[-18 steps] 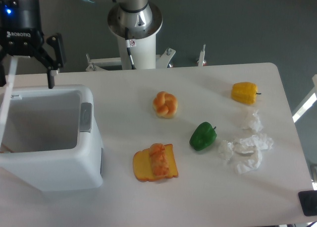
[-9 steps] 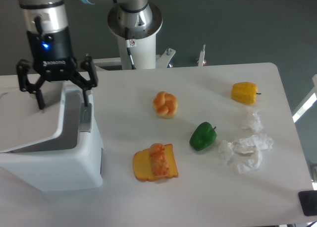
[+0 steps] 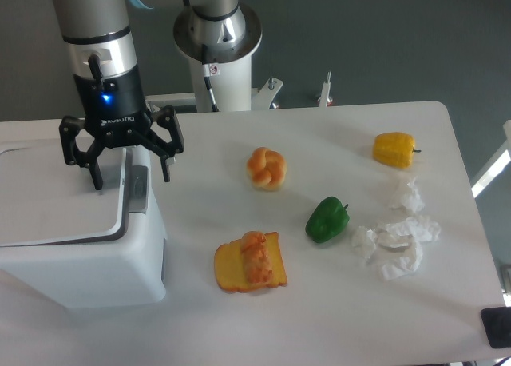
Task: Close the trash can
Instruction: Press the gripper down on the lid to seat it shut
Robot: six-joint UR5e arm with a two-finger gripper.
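Observation:
The large white trash can (image 3: 80, 262) stands at the left of the table. Its flat white lid (image 3: 56, 194) lies almost flat over the opening, with a thin dark gap showing along its front edge. The grey latch (image 3: 139, 189) sits on the can's right upper rim. My gripper (image 3: 132, 173) hangs over the can's right rear corner, above the lid's right edge and the latch. Its fingers are spread wide and hold nothing.
On the table to the right lie a knotted bun (image 3: 267, 168), a toast slice with topping (image 3: 249, 262), a green pepper (image 3: 327, 219), a yellow pepper (image 3: 394, 149) and crumpled white tissues (image 3: 397, 238). The arm's base (image 3: 217, 54) stands behind the table.
The lid has swung from upright at the left down to nearly flat over the can. My gripper has moved right and down along with it, from the far left to the can's right side.

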